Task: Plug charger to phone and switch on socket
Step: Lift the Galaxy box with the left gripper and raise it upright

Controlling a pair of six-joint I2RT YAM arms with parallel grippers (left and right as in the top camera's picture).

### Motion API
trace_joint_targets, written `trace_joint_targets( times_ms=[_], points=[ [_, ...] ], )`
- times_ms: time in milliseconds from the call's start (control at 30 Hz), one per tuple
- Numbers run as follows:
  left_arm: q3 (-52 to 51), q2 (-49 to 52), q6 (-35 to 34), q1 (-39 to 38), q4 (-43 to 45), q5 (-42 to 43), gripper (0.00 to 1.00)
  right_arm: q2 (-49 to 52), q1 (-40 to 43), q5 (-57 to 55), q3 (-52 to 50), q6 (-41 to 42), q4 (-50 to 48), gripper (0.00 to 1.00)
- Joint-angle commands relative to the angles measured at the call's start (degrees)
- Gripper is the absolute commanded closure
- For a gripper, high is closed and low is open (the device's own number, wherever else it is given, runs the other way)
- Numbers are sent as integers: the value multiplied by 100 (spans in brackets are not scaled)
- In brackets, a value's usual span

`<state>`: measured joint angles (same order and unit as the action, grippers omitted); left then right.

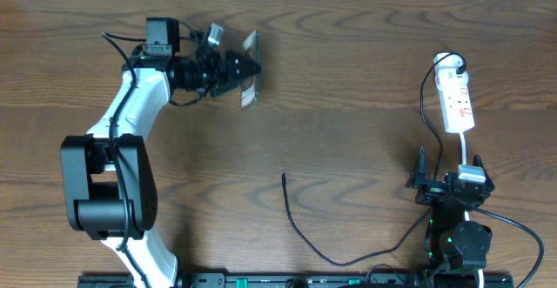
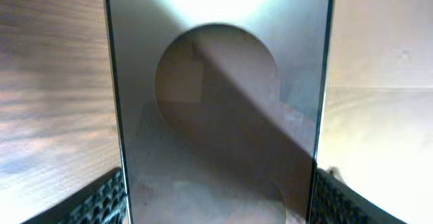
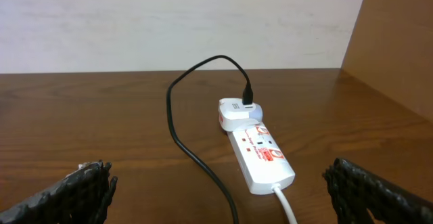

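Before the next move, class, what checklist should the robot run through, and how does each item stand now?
1. Left pincer grips phone: ok.
2. Right pincer open and empty: ok.
3. Charger tip lying free on table: ok.
4. Charger tip plugged into phone: not ok.
5. Charger's other end seated at socket: ok.
6. Socket switched on: cannot tell.

The dark wood-grain table (image 1: 348, 105) I work over from afar fills my overhead view, a black rail (image 1: 261, 281) with small green lights along its near edge. Beyond it, a pale wall (image 3: 169, 21); a brown panel (image 3: 399, 41) at right.
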<state>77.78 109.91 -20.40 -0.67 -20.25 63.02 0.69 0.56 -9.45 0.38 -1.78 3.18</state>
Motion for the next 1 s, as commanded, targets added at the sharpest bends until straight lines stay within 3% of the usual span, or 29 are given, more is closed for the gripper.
trace_joint_targets(
  times_ms=[0, 433, 767, 967],
  points=[
    [188, -170, -1626, -2, 638, 503, 93, -31, -39, -2, -7, -46, 26, 1],
    [186, -170, -5803, -2, 3128, -533, 93, -31, -39, -4, -7, -46, 26, 1],
    [186, -170, -7495, -2, 3934, -743, 92, -31, -39, -4, -7, -46, 26, 1],
    [186, -170, -7875, -2, 3969, -675, 93, -31, -39, -4, -7, -46, 26, 1]
  ],
)
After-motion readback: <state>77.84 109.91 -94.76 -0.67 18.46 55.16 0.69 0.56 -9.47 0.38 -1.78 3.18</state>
